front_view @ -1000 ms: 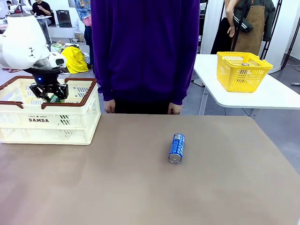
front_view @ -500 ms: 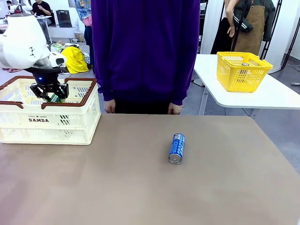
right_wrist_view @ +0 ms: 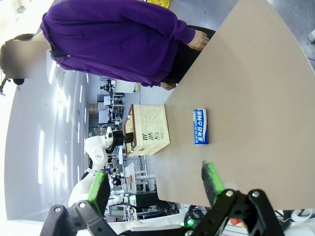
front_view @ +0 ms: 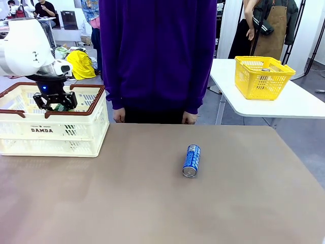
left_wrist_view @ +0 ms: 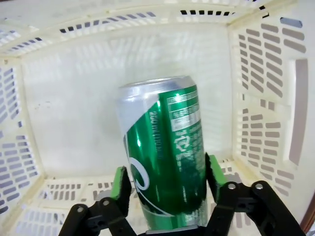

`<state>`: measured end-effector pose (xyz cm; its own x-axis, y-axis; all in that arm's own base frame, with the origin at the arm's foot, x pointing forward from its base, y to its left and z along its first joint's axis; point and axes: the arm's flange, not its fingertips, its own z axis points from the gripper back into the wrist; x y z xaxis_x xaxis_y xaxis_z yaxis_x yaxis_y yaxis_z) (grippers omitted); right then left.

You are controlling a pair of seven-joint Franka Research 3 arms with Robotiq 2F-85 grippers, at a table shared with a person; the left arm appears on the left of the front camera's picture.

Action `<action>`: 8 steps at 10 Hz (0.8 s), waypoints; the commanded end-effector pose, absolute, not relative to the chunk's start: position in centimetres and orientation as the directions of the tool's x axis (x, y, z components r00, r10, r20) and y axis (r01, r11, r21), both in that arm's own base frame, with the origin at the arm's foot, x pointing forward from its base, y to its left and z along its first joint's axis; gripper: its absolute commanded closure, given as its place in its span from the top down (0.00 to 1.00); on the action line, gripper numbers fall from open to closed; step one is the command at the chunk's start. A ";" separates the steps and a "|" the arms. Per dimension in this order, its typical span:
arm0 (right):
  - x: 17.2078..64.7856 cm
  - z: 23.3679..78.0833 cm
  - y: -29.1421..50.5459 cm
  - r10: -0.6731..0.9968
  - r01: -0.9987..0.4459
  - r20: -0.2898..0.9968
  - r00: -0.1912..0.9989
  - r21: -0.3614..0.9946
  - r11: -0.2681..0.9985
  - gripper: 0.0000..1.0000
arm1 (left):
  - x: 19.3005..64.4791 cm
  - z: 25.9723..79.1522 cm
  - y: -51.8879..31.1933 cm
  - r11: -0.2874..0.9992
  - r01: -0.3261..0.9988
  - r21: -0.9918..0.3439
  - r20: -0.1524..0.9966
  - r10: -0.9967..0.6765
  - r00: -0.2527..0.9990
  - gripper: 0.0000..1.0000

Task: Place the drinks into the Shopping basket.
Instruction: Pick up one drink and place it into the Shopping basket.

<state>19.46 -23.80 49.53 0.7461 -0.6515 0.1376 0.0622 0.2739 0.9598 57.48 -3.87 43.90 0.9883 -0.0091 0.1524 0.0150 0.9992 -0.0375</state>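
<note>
Can (left_wrist_view: 165, 157), glossy green, seemingly unclamped in slatted basket (left_wrist_view: 64, 123)

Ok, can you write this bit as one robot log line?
left gripper: over cream slatted basket, slim green metal can between jaws, grip unclear | right gripper: open, empty | blue metal can: lying on table

left arm (front_view: 23, 46) white, rounded — left gripper (left_wrist_view: 166, 176) black, green pads (left_wrist_view: 121, 183), silver screws
</note>
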 end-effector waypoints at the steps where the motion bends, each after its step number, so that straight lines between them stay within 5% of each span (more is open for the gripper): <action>1: 19.7 49.7 -23.9 -0.650 0.026 0.164 0.742 0.962 0.273 1.00 | 57.4 44.3 -2.7 0.998 -0.005 -0.059 0.147 0.014 0.989 1.00; 8: 19.7 49.7 -23.9 -0.650 0.026 0.164 0.742 0.962 0.273 1.00 | 56.6 47.6 0.7 0.989 -0.038 -0.141 0.174 0.062 0.983 1.00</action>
